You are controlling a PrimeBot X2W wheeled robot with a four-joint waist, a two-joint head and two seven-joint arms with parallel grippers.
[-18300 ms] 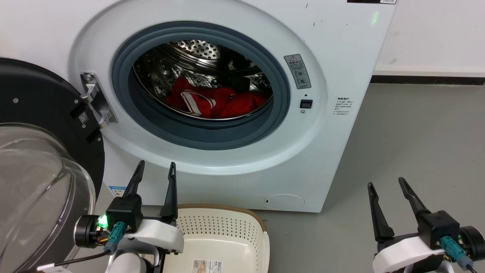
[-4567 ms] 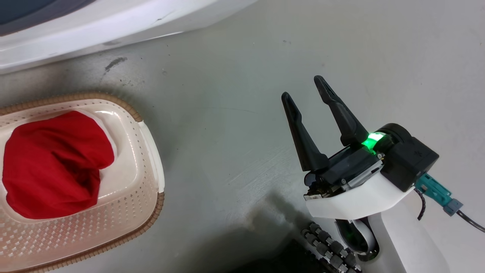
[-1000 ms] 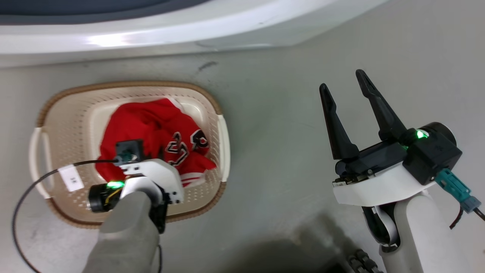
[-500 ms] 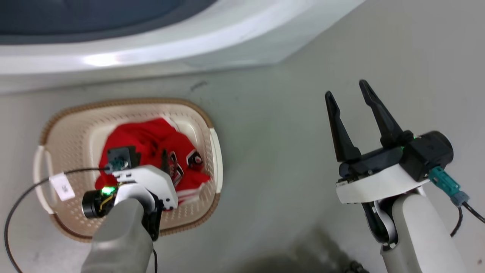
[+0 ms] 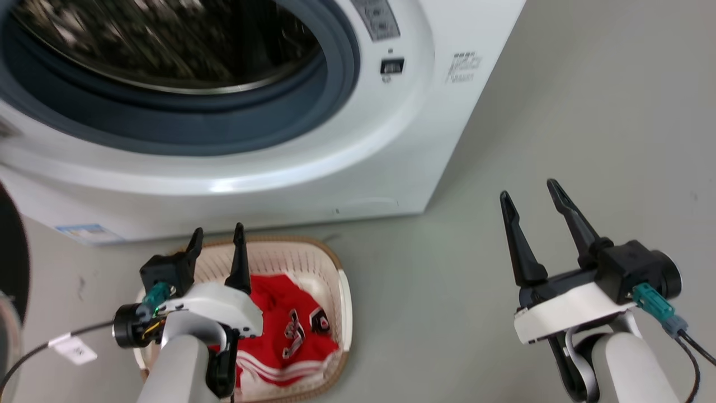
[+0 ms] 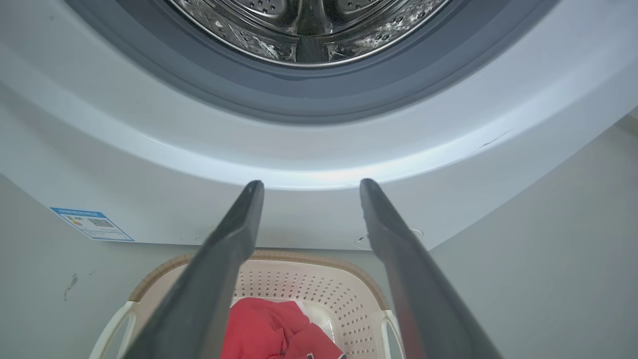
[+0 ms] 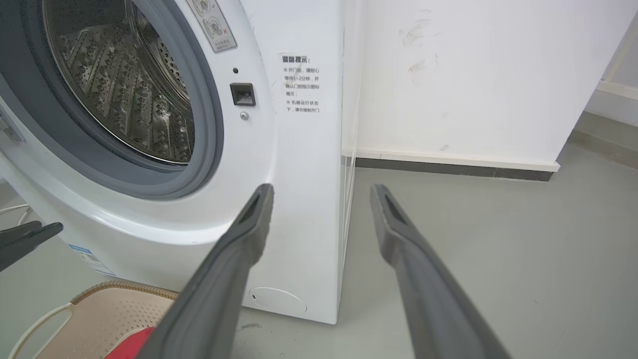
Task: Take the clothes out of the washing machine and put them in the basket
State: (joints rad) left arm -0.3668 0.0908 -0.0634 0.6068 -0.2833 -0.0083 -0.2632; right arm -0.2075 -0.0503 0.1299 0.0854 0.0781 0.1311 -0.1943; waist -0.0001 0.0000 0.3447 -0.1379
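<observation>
Head view: the clothes (image 5: 285,330) lie heaped in the basket (image 5: 342,302), a crumpled mound of bright red fabric. White stripes run along the near edge of the heap, and black-and-white lettering patches face up near its middle. The cream basket, perforated and brown-rimmed, stands on the grey floor (image 5: 559,112) just in front of the washing machine (image 5: 391,157), at the foot of its white front and below the grey-rimmed porthole. Beyond the porthole the steel drum (image 5: 168,45) shows blurred, shiny metal.

The left gripper (image 5: 218,228) hangs over the far left part of the basket, its two dark fingers spread apart and gripping nothing, tips pointing toward the machine. The left wrist view looks between those parted fingers at plain red folds resting against the basket's far wall. The right gripper (image 5: 528,188) is well to the right over bare floor, its fingers likewise apart and empty.

Half a second earlier the left gripper was down in the basket on top of the red heap, and the head camera looked almost straight down. Since then the camera has tilted up to take in the porthole, and the left gripper has risen clear of the fabric. Eighteen seconds earlier both garments lay in the drum and the basket held none.
</observation>
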